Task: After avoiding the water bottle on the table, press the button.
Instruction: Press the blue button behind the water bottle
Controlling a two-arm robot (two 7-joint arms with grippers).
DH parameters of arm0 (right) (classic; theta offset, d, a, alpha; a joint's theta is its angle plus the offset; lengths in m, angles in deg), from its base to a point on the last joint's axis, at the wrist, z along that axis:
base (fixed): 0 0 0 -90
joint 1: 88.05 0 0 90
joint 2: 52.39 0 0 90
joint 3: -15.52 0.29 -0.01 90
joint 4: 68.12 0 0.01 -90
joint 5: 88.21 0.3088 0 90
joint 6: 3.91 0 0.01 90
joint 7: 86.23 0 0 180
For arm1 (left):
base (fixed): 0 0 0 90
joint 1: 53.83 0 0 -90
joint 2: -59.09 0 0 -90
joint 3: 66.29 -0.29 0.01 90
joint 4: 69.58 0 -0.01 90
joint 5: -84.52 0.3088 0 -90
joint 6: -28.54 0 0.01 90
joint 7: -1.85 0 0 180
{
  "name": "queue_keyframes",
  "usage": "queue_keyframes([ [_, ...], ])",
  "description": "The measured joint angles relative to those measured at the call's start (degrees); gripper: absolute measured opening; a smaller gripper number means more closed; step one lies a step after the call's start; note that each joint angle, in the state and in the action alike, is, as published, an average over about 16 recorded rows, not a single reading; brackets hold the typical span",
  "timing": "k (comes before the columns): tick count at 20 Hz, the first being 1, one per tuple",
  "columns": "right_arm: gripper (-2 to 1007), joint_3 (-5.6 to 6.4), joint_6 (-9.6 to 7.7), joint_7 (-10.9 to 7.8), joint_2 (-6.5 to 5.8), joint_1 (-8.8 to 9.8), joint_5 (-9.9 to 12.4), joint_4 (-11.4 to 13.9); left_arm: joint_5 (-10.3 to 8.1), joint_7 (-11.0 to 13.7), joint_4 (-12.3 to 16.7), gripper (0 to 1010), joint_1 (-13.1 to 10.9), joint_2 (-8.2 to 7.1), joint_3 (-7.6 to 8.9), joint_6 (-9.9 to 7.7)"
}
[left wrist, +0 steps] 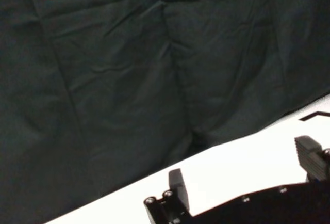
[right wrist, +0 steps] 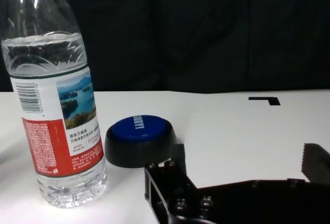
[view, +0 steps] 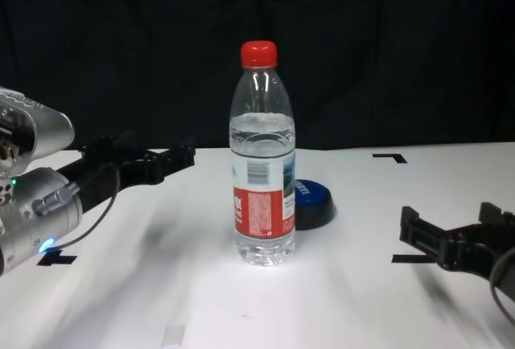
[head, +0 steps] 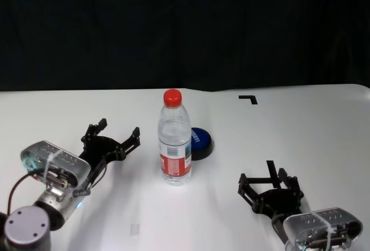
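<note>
The water bottle [head: 175, 141], clear with a red cap and a red, white and blue label, stands upright mid-table. The dark blue button [head: 201, 142] lies just behind it to the right, partly hidden by it. My left gripper [head: 119, 128] is open and empty, left of the bottle and above the white table [head: 312, 124]. My right gripper [head: 263, 177] is open and empty near the front right, its jaws facing the button. The right wrist view shows the bottle [right wrist: 56, 105] and button [right wrist: 139, 139] ahead of that gripper [right wrist: 247, 157]. The left wrist view shows only that gripper [left wrist: 242, 170], table and curtain.
A black curtain [head: 185, 25] closes off the table's far edge. Black corner marks lie at the back right [head: 248, 98] and just beyond the right gripper [head: 270, 164]. The chest view shows the bottle [view: 264, 164] in front of the button [view: 314, 203].
</note>
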Motion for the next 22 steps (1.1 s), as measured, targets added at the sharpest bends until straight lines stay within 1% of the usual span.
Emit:
queue_keyframes([
  [13,1003,0.0,0.0,0.0,0.0,0.0,0.0,0.0,0.03,0.99,-4.23,1009,3.18,0.23,-1.21,1.5],
  [22,1003,0.0,0.0,0.0,0.0,0.0,0.0,0.0,-0.06,1.47,-6.26,1010,4.79,0.42,-1.77,2.12],
])
